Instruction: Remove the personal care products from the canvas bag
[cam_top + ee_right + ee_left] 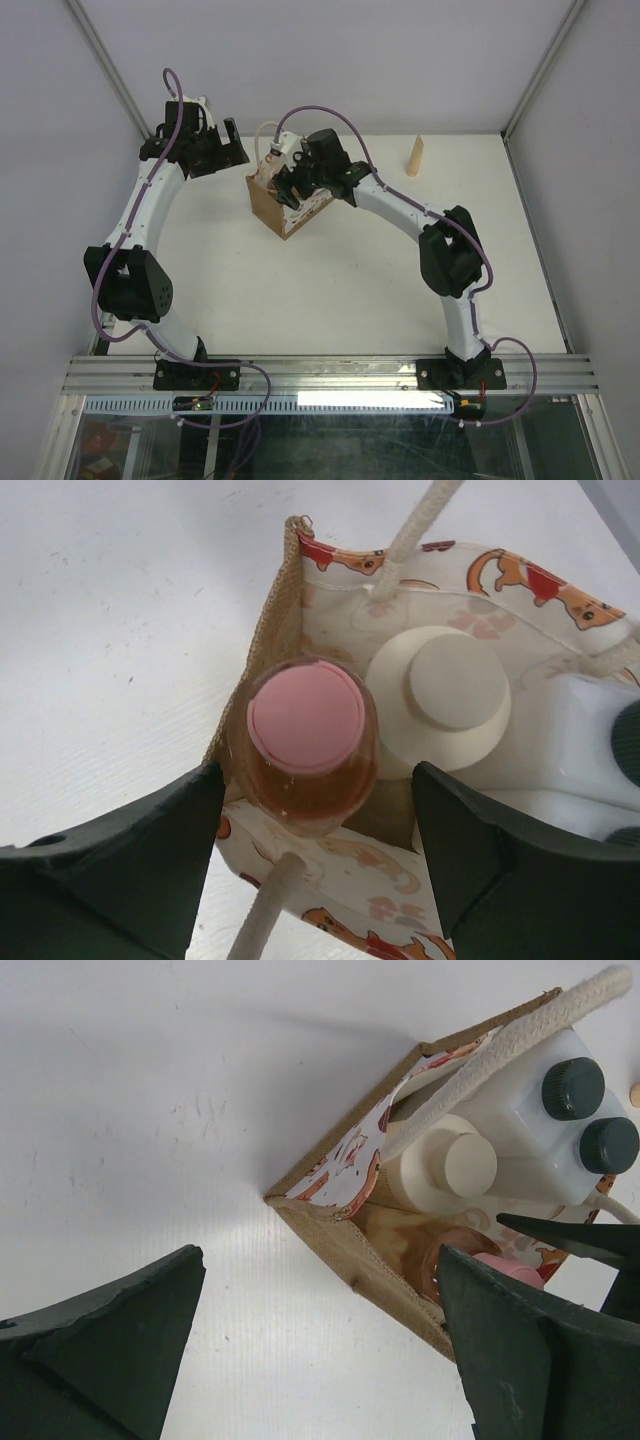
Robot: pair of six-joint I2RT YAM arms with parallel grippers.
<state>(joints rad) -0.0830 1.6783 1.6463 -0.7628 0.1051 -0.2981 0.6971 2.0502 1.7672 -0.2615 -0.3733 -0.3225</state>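
The canvas bag (283, 208) stands at the table's middle back, open end up. In the right wrist view it (262, 650) holds the orange-pink bottle with a pink cap (305, 730), the cream bottle (440, 695) and a white bottle (570, 750). My right gripper (318, 820) is open just above the bag's mouth, with one jaw on each side of the pink-capped bottle. My left gripper (320, 1360) is open and empty over bare table left of the bag (340, 1240). Two dark caps (572, 1088) show there. The tan flat tube (416, 156) stands on the table at the back right.
The bag's pale rope handles (265, 910) loop over its mouth near my right jaws. Grey enclosure walls (110, 80) stand close behind the left gripper (225, 150). A metal rail (330, 372) runs along the near edge.
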